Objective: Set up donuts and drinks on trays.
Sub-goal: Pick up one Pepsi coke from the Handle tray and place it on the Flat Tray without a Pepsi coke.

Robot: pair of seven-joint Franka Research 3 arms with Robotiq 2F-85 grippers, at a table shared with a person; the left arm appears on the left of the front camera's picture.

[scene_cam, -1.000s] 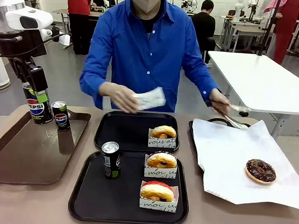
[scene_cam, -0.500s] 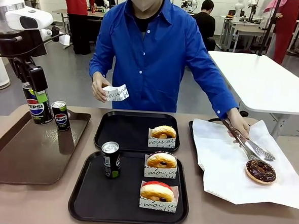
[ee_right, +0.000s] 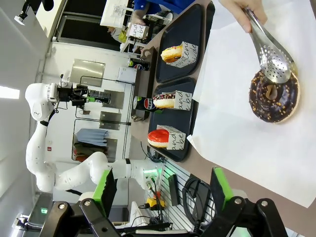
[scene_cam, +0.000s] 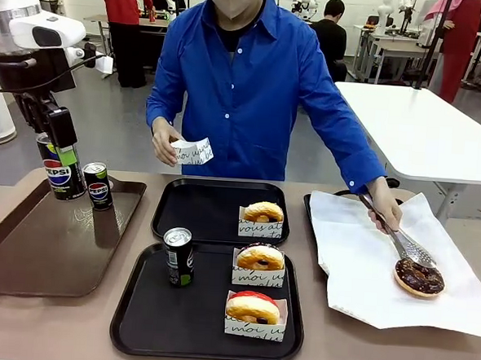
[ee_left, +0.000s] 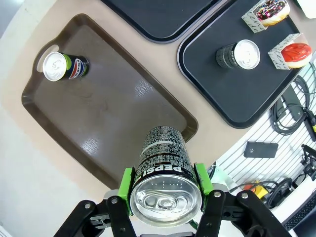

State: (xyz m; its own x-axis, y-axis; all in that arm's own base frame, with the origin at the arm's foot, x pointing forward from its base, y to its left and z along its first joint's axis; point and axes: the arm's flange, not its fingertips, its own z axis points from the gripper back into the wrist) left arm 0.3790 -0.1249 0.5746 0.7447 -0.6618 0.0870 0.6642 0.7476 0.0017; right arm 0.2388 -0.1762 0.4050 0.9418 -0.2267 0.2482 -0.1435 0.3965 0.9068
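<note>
My left gripper [scene_cam: 57, 154] is shut on a dark Pepsi can [scene_cam: 59, 174] at the brown tray's far-left corner; the green pads [ee_left: 127, 190] clamp the can [ee_left: 165, 170]. A second Pepsi can [scene_cam: 98, 185] stands on that tray. The near black tray [scene_cam: 146, 321] holds a black-and-green can [scene_cam: 178, 256] and two boxed donuts [scene_cam: 260, 265] [scene_cam: 253, 314]. One boxed donut [scene_cam: 262, 218] sits on the far black tray [scene_cam: 198, 210]. The person's tongs [scene_cam: 400, 241] touch a chocolate donut [scene_cam: 419, 277] on white paper [scene_cam: 366, 261]. My right gripper [ee_right: 163, 173] is open, raised off to the near side of that paper.
The long brown tray [scene_cam: 48, 250] lies at the left, mostly bare. The person's other hand holds a folded paper box [scene_cam: 195, 152] above the table's far edge. The table's front edge runs just below the near tray.
The person pulled the paper box back from over the far tray and lowered the tongs onto the chocolate donut. My left arm and its can have stayed still.
</note>
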